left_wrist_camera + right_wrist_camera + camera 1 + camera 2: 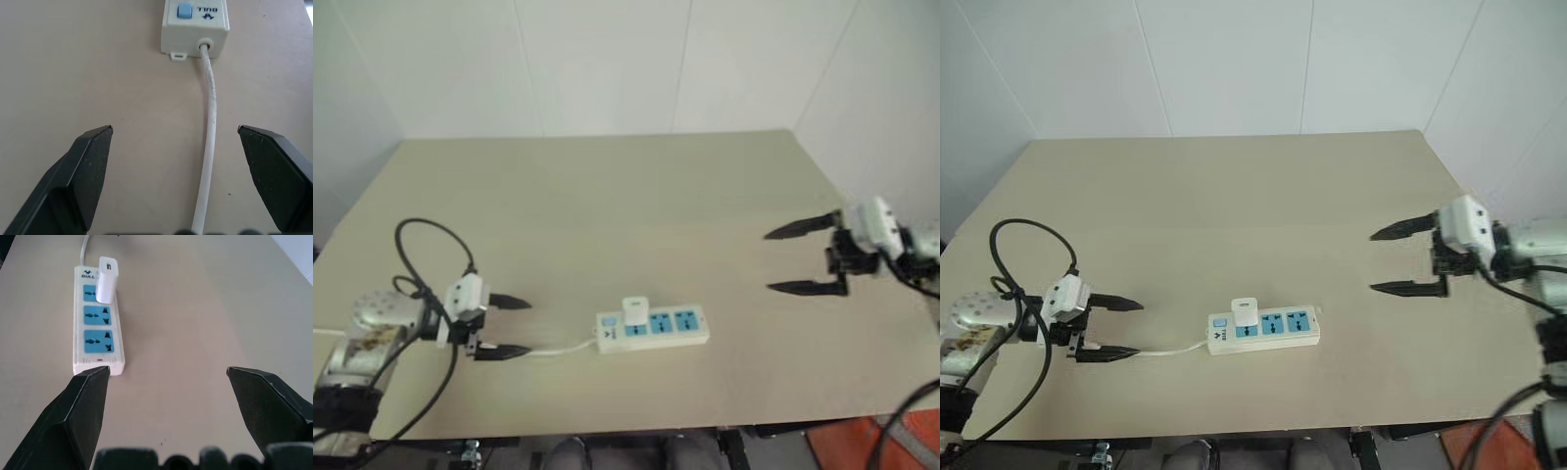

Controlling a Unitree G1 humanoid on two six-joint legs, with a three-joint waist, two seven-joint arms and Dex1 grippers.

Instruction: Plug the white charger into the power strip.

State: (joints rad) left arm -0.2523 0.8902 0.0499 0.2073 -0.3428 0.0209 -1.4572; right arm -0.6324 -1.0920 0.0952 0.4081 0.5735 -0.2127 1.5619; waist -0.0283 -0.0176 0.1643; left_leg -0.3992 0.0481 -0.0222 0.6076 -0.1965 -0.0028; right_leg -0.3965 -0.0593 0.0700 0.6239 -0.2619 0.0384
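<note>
Low in the centre of the head view, the glossy white power strip (pixel 653 326), a long bar, lies on the matte beige table (pixel 607 196); the smooth cube-shaped white charger (pixel 634 312) stands upright in its leftmost blue socket. The thin white cord (pixel 558 348) runs left between the spread, empty fingers of the left gripper (pixel 504 328). At the right edge the right gripper (pixel 800 258) hangs equally wide, holding nothing, with bare tabletop between it and the strip.

Lower centre: long white plastic power strip (pixel 653 326) with three blue sockets, small white cube charger (pixel 634 311) and thin white cord (pixel 558 348), on a plain beige matte tabletop (pixel 607 215).
</note>
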